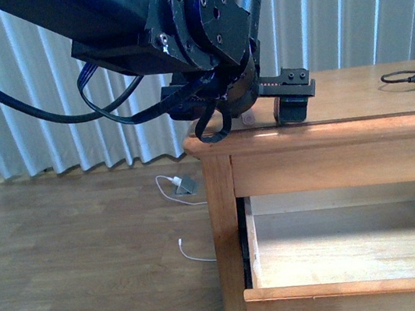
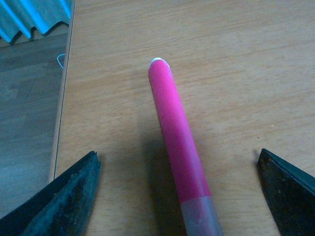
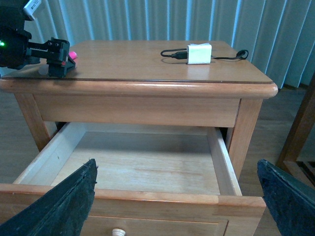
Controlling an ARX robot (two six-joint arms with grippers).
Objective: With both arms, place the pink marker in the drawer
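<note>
The pink marker, its pale end cut off, is seen lying on the surface inside the widely spread left gripper, while the right gripper is held equally spread and empty before the pulled-out drawer.

The pale end of the pink marker is cut off by the left wrist view's edge.
</note>
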